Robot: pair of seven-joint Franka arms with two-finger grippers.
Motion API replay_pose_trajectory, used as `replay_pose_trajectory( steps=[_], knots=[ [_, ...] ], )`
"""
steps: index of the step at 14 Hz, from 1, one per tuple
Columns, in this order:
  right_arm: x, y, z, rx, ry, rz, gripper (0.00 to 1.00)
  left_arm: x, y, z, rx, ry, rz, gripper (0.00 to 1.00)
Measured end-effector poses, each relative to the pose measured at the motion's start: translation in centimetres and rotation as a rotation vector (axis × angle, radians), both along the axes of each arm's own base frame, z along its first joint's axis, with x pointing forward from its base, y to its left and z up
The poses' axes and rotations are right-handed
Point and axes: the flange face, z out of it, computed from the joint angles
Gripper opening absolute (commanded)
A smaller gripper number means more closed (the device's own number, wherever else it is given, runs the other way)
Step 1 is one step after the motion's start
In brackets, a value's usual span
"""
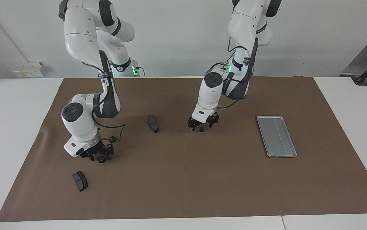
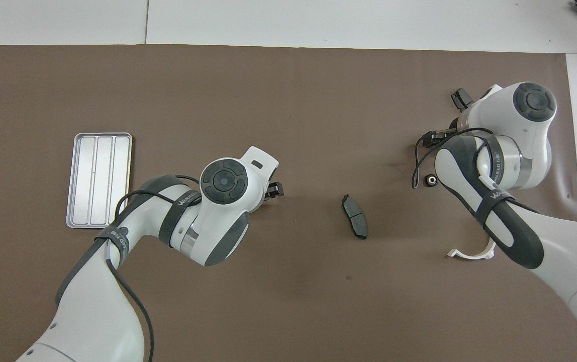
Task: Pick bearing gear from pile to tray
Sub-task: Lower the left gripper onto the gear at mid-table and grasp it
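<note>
A brown mat [image 1: 183, 179] covers most of the white table [image 1: 11, 127], and every place below is given from this mat.

The left arm comes down over the mat's middle. Its left gripper [image 1: 200, 125] hangs low over the mat, fingers spread apart and holding nothing, with a small black ring [image 1: 201, 130] lying on the mat just under and between the fingertips. From overhead the gripper is mostly hidden under the arm's own wrist.

The right arm bends down over the mat's end toward its own base. The right gripper [image 1: 97, 155] sits low at the mat there, around a second black ring [image 1: 101, 160]; I cannot tell whether its fingers have closed on that ring or stand apart from it.

The tray [image 1: 276, 136] lies flat on the mat toward the left arm's end, grooves running lengthwise, with nothing in it.

The pile is scattered over the mat's other half. A white half-ring bracket [image 2: 469, 253] lies well inside the mat's edges, partly under the right arm. One dark grey curved pad [image 1: 153, 123] lies on the mat between the two grippers. Another dark pad [image 1: 80, 180] lies farther from the robots, near the right gripper. A third small ring [image 2: 430, 179] lies on the mat beside the right arm's wrist.
</note>
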Motion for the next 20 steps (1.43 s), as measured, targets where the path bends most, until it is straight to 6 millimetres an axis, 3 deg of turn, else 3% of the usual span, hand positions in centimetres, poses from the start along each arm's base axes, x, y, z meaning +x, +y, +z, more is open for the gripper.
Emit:
replay_pose_trajectory(
  steps=[4, 8, 9, 12, 20],
  knots=[
    [0.08, -0.02, 0.07, 0.003, -0.008, -0.003, 0.74, -0.07, -0.13, -0.41, 0.005, -0.001, -0.018, 0.79],
    [0.08, -0.08, 0.08, 0.003, -0.008, -0.004, 0.58, -0.06, -0.12, -0.41, 0.006, -0.002, -0.030, 0.62],
    [0.12, -0.08, 0.19, 0.004, -0.010, -0.004, 0.49, -0.05, -0.11, -0.41, 0.006, -0.002, -0.030, 0.56],
    [0.18, -0.05, 0.40, 0.005, -0.014, -0.005, 0.00, -0.06, -0.11, -0.41, 0.007, -0.002, -0.032, 0.40],
    [0.28, -0.07, 0.70, 0.006, -0.014, -0.006, 0.00, 0.03, 0.10, -0.30, 0.014, -0.004, -0.064, 0.23]
  ],
)
